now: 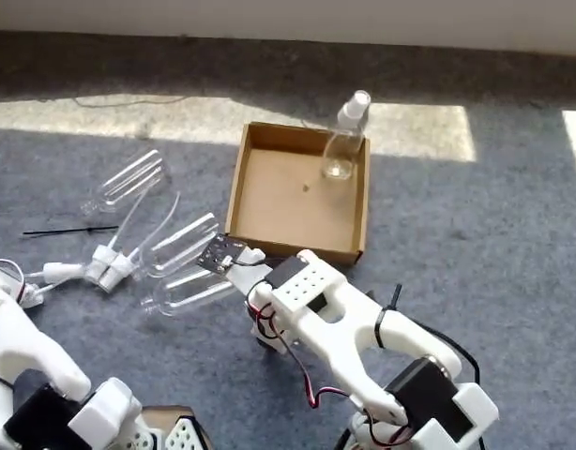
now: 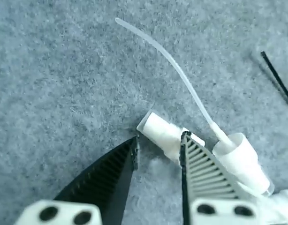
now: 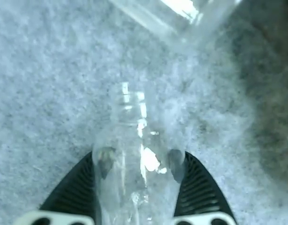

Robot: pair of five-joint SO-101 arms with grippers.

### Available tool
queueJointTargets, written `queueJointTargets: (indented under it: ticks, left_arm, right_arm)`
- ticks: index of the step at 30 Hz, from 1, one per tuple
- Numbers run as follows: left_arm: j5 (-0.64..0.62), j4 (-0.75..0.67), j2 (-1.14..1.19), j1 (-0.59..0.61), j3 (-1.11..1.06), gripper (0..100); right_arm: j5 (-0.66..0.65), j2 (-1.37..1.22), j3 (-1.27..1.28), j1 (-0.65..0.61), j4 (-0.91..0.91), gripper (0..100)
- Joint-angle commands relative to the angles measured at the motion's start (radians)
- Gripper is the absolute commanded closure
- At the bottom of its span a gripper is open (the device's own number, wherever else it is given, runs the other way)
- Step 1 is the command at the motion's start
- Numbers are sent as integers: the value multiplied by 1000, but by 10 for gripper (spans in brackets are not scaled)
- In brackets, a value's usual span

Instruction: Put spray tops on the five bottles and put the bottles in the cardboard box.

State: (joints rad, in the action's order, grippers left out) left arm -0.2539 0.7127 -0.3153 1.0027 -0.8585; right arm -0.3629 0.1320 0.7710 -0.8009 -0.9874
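- Left wrist view: the left gripper (image 2: pixel 160 139) has its fingers apart, straddling the head of a spray top (image 2: pixel 155 129) that lies on the carpet (image 2: pixel 64 70). One finger touches it and the other stands just clear. It isn't clamped; this looks like a line-up for the pick.
- The dip tube (image 2: pixel 181 75) curves away from the jaws. A grab on the head would leave the tube free to go down a neck.
- A second spray top (image 2: pixel 242 159) lies just beside the first. Closing could drag it along.
- A black tie (image 2: pixel 277 79) lies off to one side, not involved.
- Right wrist view: the right gripper (image 3: pixel 140 161) is clamped on the body of a clear bottle (image 3: pixel 127 108), one pad on each side. The open neck points away from the wrist and has no top on it. My guess is it's held by the body so the neck stays clear for the tube.
- I can't tell whether the bottle is lifted or resting on the carpet.
- A neighbour bottle (image 3: pixel 181 18) lies just beyond the neck, also bare.
- High view: the held bottle sits near the cardboard box (image 1: pixel 234 202), in front of its near side. A far bottle (image 1: pixel 124 180) lies well apart, uncapped.
- A capped bottle (image 1: pixel 342 141) stands upright in the box's far right corner. By my count that's one done, with four bare bottles in sight left to cap.
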Motion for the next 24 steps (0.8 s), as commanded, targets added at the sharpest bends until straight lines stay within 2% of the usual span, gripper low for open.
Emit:
queueJointTargets:
  ticks: [1,6,10,16,24]
  left_arm:
    - [-40,-23,-36,5,24,846]
    - [-46,-15,-36,-18,19,780]
    - [-46,32,-36,-21,12,780]
    - [-46,28,-35,-19,-25,780]
    - [-46,-91,-35,-19,-107,780]
  right_arm:
    - [11,12,-31,15,1,985]
    - [11,7,-33,15,1,985]
    - [11,7,-33,15,1,985]
    - [11,7,-33,15,1,985]
    - [11,8,-33,15,1,985]
